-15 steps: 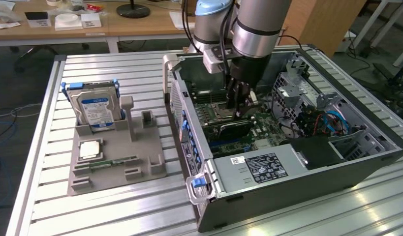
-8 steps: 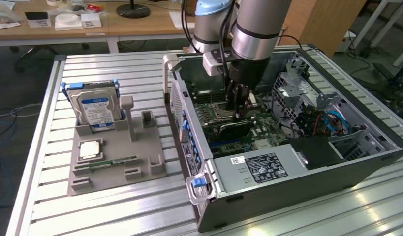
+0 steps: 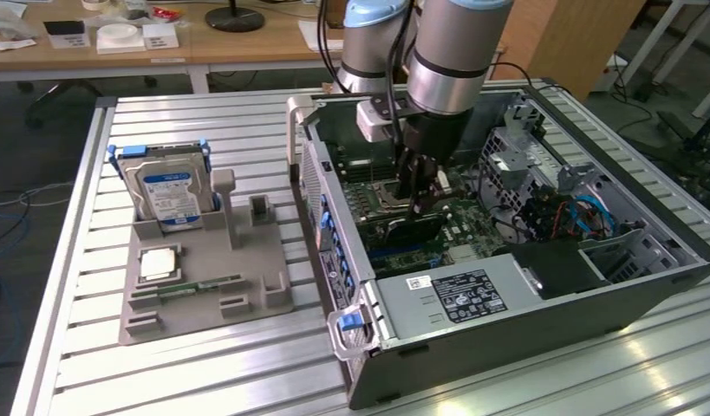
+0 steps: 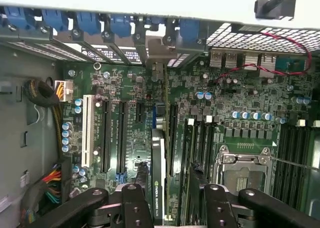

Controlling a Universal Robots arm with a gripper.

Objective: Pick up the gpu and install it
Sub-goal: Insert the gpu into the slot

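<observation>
From the wrist view the gripper is partly open, and its two black fingers straddle the gpu without clamping it. A clear gap shows between the card and one finger. The card stands on edge on the green motherboard, its thin black edge running away from the fingertips toward the case's rear bracket row. Whether it is pressed fully home cannot be told.

Just beyond one finger lies the open processor socket. On the other finger's side are black slots, then a white expansion slot, and further off a bundle of coloured wires.

The exterior view shows the setting instead. The gripper reaches down into an open computer case lying on a slatted metal table, with the gpu as a dark slab right beneath the fingertips. The arm's thick wrist hides the fingers' upper part. A labelled power supply sits near the fingers inside the case. Well apart from them, outside the case wall, a hard drive stands in a grey holder.
</observation>
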